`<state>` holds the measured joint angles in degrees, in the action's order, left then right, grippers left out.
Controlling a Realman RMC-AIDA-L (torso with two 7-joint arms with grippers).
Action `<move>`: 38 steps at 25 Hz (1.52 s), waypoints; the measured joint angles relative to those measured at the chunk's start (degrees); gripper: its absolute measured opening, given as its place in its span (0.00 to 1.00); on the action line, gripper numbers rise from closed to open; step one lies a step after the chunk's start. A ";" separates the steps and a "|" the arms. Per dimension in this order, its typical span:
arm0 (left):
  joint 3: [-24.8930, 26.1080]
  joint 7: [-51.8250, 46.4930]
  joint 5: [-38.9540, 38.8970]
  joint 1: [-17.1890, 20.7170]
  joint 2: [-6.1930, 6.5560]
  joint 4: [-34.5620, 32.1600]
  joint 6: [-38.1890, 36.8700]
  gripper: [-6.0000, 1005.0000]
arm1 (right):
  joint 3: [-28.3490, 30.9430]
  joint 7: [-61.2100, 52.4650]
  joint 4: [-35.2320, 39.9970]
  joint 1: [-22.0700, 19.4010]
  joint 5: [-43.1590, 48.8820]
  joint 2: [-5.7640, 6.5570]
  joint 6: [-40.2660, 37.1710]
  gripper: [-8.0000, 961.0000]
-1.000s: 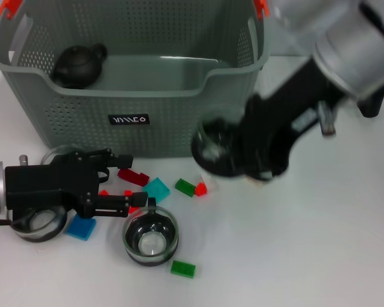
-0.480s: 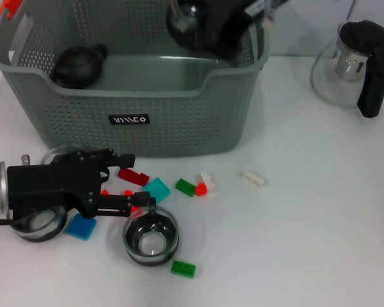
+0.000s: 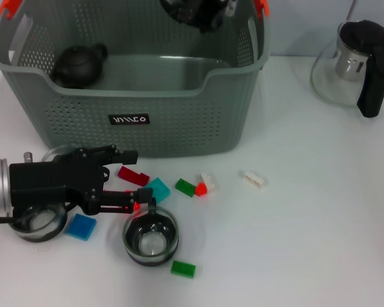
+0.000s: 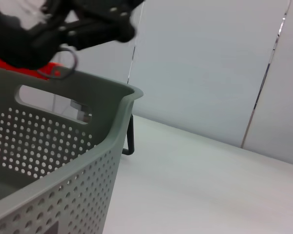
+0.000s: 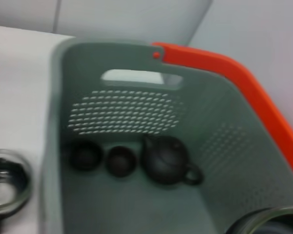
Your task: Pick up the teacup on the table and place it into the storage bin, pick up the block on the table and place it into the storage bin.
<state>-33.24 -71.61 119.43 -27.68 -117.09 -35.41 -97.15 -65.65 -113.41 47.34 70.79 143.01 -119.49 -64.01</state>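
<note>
The right gripper (image 3: 195,9) holds a glass teacup (image 5: 263,222) over the storage bin (image 3: 173,131), which contains a black teapot (image 3: 77,64) and two small cups (image 5: 102,158).

Head camera looks steeply down at the white table (image 3: 307,243); both wrist cameras sit close, sharing the grey-green perforated plastic basket (image 3: 179,121) (image 4: 63,161) (image 5: 136,97).

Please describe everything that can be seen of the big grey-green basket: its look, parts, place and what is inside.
The storage bin is a large grey-green basket, plastic by its look, with walls full of small holes, cut-out grips, orange handle clips and a small black label on its front. It stands upright on the white table. Inside sit a dark teapot and two small dark cups on its floor. The right gripper is above its far rim.
</note>
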 joint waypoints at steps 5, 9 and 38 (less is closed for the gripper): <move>0.02 -0.14 -0.15 0.19 -0.15 0.10 -0.02 0.87 | 0.14 5.08 -7.33 0.71 -2.80 -0.50 10.12 0.07; 0.02 -0.39 -0.42 0.33 -0.15 0.18 0.01 0.87 | -0.14 10.28 -13.18 0.79 -7.77 -0.60 16.95 0.07; 0.02 -1.17 -0.61 0.50 -0.15 0.16 0.75 0.87 | -0.36 17.35 -25.24 0.05 -12.73 -0.92 25.21 0.07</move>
<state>-33.22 -72.77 118.83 -27.18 -117.24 -35.25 -96.41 -66.01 -96.05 22.09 70.84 130.28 -120.41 -38.81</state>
